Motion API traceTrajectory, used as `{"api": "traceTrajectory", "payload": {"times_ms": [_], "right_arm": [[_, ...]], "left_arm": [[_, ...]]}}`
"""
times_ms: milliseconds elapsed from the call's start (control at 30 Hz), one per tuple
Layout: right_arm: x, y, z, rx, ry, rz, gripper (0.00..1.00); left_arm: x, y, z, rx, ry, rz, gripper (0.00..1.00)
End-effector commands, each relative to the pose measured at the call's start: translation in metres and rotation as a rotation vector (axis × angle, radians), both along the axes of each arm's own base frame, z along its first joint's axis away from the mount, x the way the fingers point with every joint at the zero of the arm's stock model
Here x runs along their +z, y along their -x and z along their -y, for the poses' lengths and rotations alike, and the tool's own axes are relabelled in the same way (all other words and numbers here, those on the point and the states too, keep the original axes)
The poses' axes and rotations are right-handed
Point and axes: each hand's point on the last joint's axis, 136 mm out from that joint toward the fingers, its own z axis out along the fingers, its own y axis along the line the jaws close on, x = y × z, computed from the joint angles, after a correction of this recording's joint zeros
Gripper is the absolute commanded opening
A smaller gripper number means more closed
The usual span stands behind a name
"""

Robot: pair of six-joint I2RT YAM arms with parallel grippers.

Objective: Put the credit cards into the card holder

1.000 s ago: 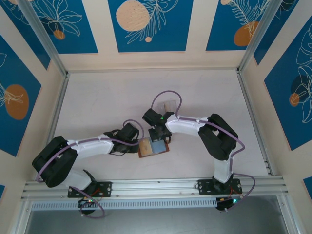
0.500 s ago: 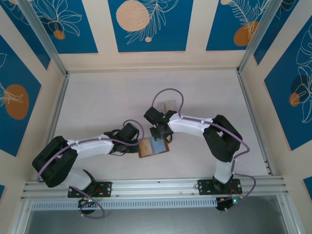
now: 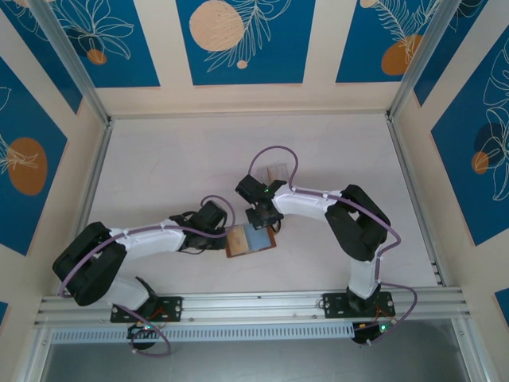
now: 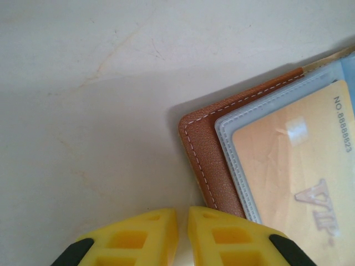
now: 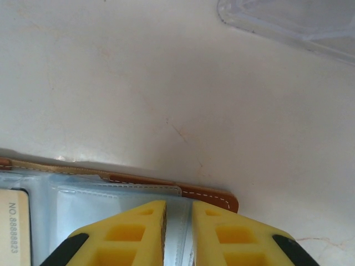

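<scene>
Card holder [image 3: 250, 241] open flat; tan credit card [image 4: 294, 166] sleeved.

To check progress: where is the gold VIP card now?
In the left wrist view, the gold VIP card lies inside a clear sleeve of the open card holder, at the right, just beyond the left gripper.

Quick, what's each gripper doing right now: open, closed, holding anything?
Left gripper: nearly shut at the card holder edge; whether it grips cannot be told.
Right gripper: slightly open over the card holder, nothing visibly held.
</scene>
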Motion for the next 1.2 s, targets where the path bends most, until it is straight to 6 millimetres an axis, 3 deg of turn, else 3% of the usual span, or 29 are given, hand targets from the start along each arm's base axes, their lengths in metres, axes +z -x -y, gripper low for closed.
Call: {"api": "traceTrajectory", "payload": {"times_ms": [0,333,600,967,1067,1167], "right_arm": [[-0.008,0.003,-0.001,0.007,0.015,-0.014,0.21],[-0.016,0.013,0.001,0.014,0.051,-0.015,0.12],[-0.005,0.012,0.001,0.026,0.065,0.018,0.00],[0.011,0.019,-0.020,0.071,-0.072,-0.020,0.01],[0.009,0.015,-0.016,0.061,-0.044,-0.010,0.15],[0.010,0.013,-0.015,0.062,-0.042,-0.006,0.19]], "left_arm": [[-0.041,0.017,-0.006,-0.010,-0.040,-0.078,0.16],[-0.041,0.016,-0.004,-0.011,-0.038,-0.078,0.16],[-0.042,0.016,-0.002,-0.019,-0.036,-0.078,0.16],[-0.044,0.016,0.002,-0.026,-0.035,-0.079,0.16],[-0.044,0.016,0.002,-0.026,-0.034,-0.080,0.16],[-0.044,0.016,0.001,-0.027,-0.038,-0.081,0.16]]}}
